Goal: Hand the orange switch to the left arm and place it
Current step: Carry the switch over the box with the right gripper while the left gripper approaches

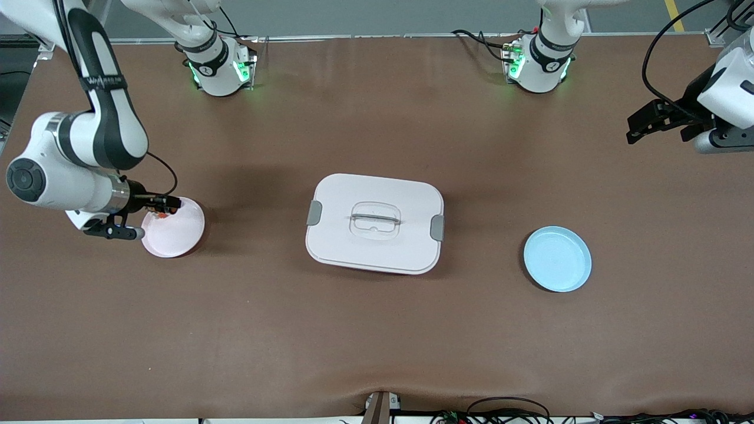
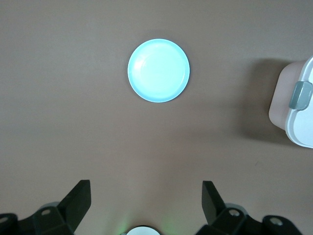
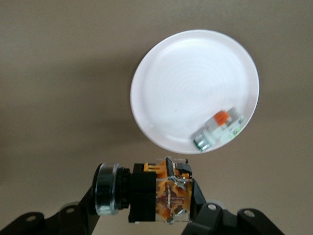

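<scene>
Right gripper (image 3: 146,196) clamped on the switch (image 3: 159,190), up over the rim of the pink plate (image 1: 177,232) at the right arm's end of the table, well apart from the box (image 1: 374,224). One small silver-and-orange part (image 3: 217,128) lying in that plate near its rim. Left gripper (image 2: 145,201) wide open and empty, waiting high over the table at the left arm's end, apart from the box. Blue plate (image 1: 557,258) between box and that end.

Open left gripper (image 2: 146,205) over table (image 2: 58,122), blue plate (image 2: 158,70), box (image 2: 296,105).
</scene>
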